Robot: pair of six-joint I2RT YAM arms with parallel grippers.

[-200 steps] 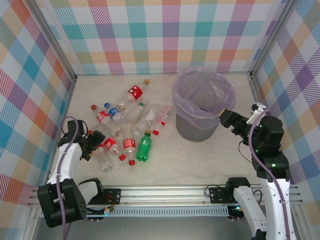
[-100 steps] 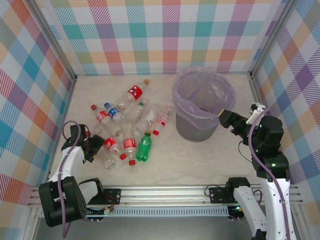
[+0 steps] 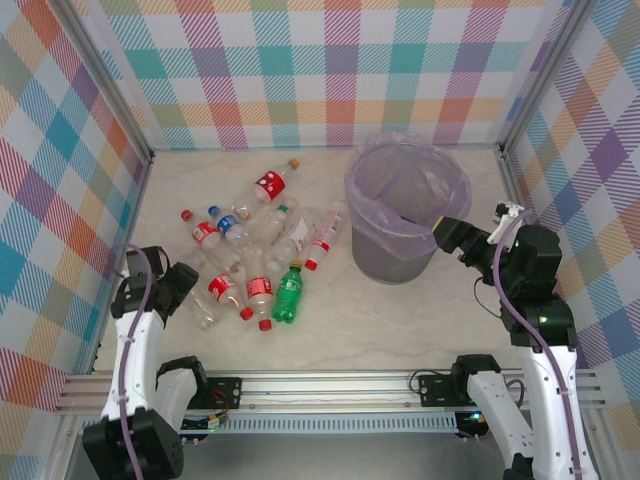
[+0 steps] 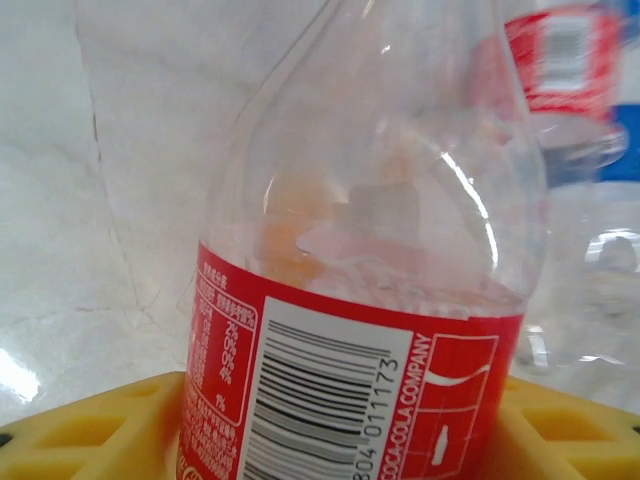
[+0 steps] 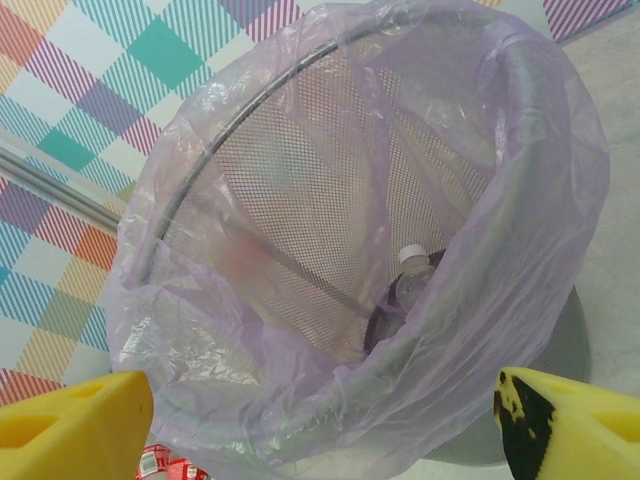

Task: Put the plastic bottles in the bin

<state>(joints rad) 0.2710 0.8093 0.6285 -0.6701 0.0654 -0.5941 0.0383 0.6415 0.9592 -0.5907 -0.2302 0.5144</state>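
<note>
Straddles a red-labelled bottle (image 4: 360,250) on the tabletop (image 3: 400,320) with the left tool (image 3: 188,282), pads (image 4: 80,430) beside its label; cannot tell whether pinching yet. Holds the right tool (image 3: 447,236) spread beside the bin (image 3: 385,260). Risks squirting the slick round bottle sideways into neighbouring bottles (image 3: 260,290) if squeezed off-centre.

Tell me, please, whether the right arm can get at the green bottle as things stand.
Probably not directly: the bin stands between the right arm and the green bottle, so the arm would have to go over or around it.
</note>
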